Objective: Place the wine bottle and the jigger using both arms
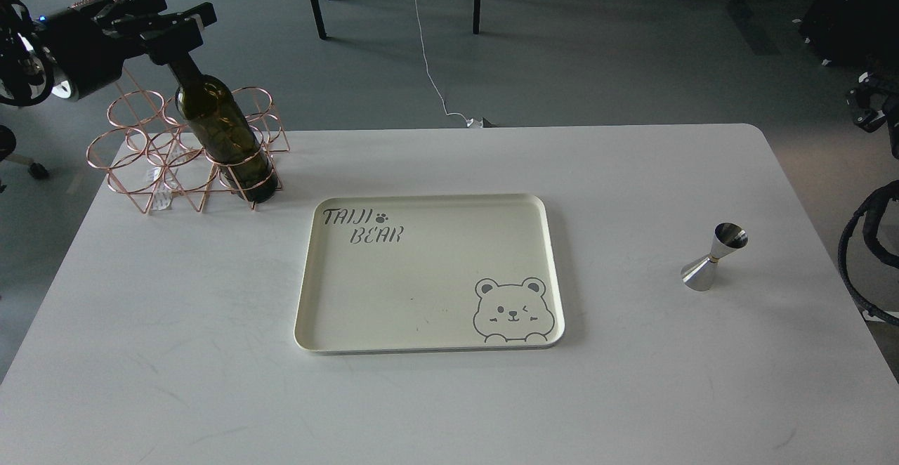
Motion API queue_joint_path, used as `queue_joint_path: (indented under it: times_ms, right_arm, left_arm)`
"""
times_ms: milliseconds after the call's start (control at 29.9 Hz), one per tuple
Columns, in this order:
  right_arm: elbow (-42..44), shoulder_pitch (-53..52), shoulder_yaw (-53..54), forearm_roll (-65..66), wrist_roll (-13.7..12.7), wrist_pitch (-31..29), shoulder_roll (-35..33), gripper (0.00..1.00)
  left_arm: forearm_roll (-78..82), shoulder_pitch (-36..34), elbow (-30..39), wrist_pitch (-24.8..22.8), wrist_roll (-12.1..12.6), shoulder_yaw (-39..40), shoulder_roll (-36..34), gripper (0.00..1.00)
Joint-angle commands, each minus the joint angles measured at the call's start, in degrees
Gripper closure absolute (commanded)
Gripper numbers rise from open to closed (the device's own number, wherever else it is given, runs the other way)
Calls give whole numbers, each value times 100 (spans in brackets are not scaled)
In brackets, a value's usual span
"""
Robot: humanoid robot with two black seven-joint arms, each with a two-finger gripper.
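The dark olive-green wine bottle (223,135) stands tilted in the right front ring of a copper wire rack (151,163) at the table's far left corner. My left gripper (175,19) is at the top of the bottle's neck. Its two fingers look parted around the neck's end, which they hide. The steel jigger (713,258) stands upright on the table at the right, untouched. Of my right arm only a dark end part (867,103) and cables show at the right edge, far above and behind the jigger; its fingers cannot be told apart.
A cream tray (309,289) printed with "TAIJI BEAR" and a bear face lies in the middle of the white table (175,352). Chair legs and a white cable are on the floor beyond the table.
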State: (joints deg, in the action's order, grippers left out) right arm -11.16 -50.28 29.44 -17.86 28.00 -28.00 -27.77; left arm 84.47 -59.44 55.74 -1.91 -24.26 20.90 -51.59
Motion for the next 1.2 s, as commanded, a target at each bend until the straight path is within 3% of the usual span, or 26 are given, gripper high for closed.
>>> queue_joint_path:
  times_ms: [0, 200, 434, 668, 802, 902, 1169]
  right_arm:
    - [0, 1, 0, -7, 0, 0, 0, 1]
    - [-9, -17, 44, -7, 0, 0, 9, 1]
    - [0, -43, 62, -7, 0, 0, -17, 1]
    - [0, -26, 149, -50, 0, 0, 9, 1]
    - [0, 9, 387, -68, 0, 0, 62, 1]
    - [-9, 88, 475, -68, -5, 0, 176, 1]
    - [0, 255, 676, -305, -752, 0, 246, 1]
  left_arm:
    - [-666, -155, -2, 15, -17, 63, -105, 6]
    - [-2642, -288, -168, 15, -9, 142, -308, 6]
    - [-5671, -253, -1378, -90, -26, 222, -334, 2]
    - [-8012, 212, -2295, -1021, -52, 213, -221, 2]
    - [-8851, 530, -2410, -1391, -53, 213, -97, 2]
    - [-9912, 1056, -2436, -1970, -53, 230, 105, 2]
    - [-11082, 1733, -2436, -2428, -61, 414, 412, 2]
